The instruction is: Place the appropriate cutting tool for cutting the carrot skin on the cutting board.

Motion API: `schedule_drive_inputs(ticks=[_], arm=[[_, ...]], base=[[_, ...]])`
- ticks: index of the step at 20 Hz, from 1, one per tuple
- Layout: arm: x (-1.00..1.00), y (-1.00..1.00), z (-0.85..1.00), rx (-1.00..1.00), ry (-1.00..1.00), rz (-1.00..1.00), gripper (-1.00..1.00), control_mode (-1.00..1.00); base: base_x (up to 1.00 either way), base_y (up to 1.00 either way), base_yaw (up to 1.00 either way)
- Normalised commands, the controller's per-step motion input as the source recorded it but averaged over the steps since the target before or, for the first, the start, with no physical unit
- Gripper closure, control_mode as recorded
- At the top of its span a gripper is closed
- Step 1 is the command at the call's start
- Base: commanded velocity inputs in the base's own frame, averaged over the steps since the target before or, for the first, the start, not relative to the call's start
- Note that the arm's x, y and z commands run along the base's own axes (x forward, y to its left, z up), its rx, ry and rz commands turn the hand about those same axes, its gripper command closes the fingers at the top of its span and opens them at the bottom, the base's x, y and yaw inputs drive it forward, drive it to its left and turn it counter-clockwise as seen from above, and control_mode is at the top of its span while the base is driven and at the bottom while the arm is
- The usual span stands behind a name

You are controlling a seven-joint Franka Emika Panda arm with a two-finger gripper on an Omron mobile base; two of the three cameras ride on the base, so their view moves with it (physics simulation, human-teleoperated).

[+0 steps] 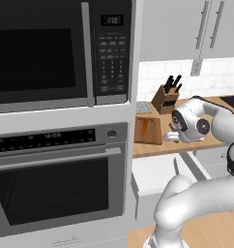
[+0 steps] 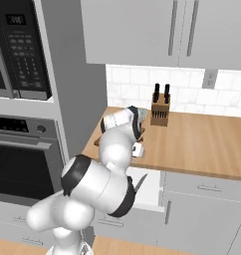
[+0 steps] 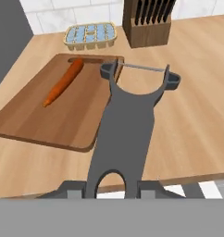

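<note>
**Q:** What did the hand view show of the end effector (image 3: pixel 110 189) and its load?

**A:** The end effector was closed on the handle of the dark grey peeler with the forked Y-shaped head (image 3: pixel 127 115). The peeler was held off the light wooden tabletop (image 3: pixel 197 115). Its head extended forward. One prong sat over the right edge of the flat rectangular brown wooden cutting board (image 3: pixel 44 115); the rest sat over bare tabletop just beside it.

**Q:** Where did the other items lie?

**A:** The small tapered orange carrot (image 3: pixel 64 81) lay on the board, towards its far left part, apart from the peeler. A small tray of pale blue cells (image 3: pixel 90 35) and a slanted wooden knife block with black handles (image 3: pixel 148 21) stood behind the board against the tiled wall. In the left base view the arm reached over the tabletop just right of the board (image 1: pixel 148 130).

**Q:** Which step was in hand?

**A:** By appearance, the carrying step: the tool was grasped and near the board, but not yet set down.

**Q:** What did the next move call for?

**A:** Probably a shift towards the board's bare middle, clear of the carrot, then a descent and release.
</note>
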Motion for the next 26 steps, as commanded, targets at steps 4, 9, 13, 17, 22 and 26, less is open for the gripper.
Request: schedule_drive_inputs(ticks=[4,9,13,17,22,26], arm=[[0.46,-0.01,-0.09,0.03,0.00,0.01,1.00,-1.00],[1.00,0.11,-0.16,0.10,0.07,0.08,1.00,-1.00],[1.00,0.34,-0.10,0.08,0.02,0.15,1.00,-1.00],[0.57,0.15,-0.03,0.04,0.00,0.08,1.00,-1.00],[0.97,-0.38,0.00,0.16,0.13,0.13,1.00,-1.00],[1.00,-0.40,0.00,0.19,0.08,0.18,-1.00,-1.00]], base=[[0.00,0.00,0.00],[0.00,0.00,0.00],[0.00,0.00,0.00],[0.00,0.00,0.00],[0.00,0.00,0.00],[0.00,0.00,0.00]])
